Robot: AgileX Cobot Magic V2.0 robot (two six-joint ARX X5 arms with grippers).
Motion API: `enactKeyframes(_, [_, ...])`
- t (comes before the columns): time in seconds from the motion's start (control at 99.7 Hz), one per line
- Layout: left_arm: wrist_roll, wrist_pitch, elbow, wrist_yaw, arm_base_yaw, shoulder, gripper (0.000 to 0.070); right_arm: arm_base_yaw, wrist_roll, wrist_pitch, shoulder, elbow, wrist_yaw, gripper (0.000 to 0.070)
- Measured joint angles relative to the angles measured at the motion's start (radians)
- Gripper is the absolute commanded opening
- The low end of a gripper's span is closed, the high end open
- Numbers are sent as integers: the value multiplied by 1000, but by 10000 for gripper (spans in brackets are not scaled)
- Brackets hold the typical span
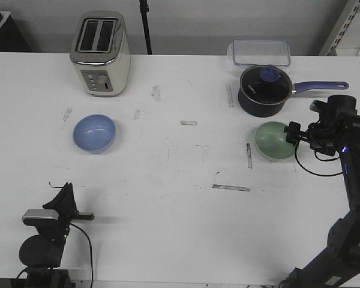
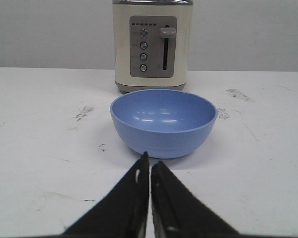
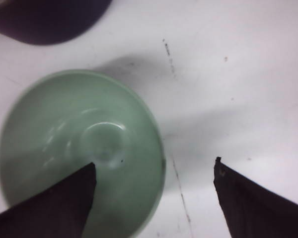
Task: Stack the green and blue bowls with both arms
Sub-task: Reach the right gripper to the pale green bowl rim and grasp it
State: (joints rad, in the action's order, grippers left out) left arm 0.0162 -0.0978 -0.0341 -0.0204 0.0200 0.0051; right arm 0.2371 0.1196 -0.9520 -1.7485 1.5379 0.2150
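The blue bowl [image 1: 94, 133] stands upright on the white table, left of centre, in front of the toaster. In the left wrist view the blue bowl [image 2: 163, 121] is just beyond my left gripper [image 2: 150, 161], which is shut and empty, its tips a little short of the bowl. In the front view my left gripper [image 1: 65, 188] is low at the table's near left. The green bowl [image 1: 275, 141] stands at the right. My right gripper [image 1: 294, 133] is open above the green bowl's [image 3: 79, 148] right rim. One finger [image 3: 64, 198] is over the inside, the other [image 3: 248, 198] outside over the table.
A cream toaster [image 1: 100, 53] stands at the back left, also in the left wrist view [image 2: 153, 44]. A dark navy saucepan [image 1: 264, 90] with a purple handle sits just behind the green bowl. A clear lidded container [image 1: 259, 52] is behind it.
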Motion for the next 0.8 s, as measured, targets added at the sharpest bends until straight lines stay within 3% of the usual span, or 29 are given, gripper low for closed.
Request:
enactKeyframes(0.211, [0, 0, 0, 0, 0, 0, 1, 0, -8, 34, -76, -32, 6, 498])
enactKeyframes(0.803, [0, 0, 0, 0, 0, 0, 1, -1, -8, 70, -124, -39, 31, 34])
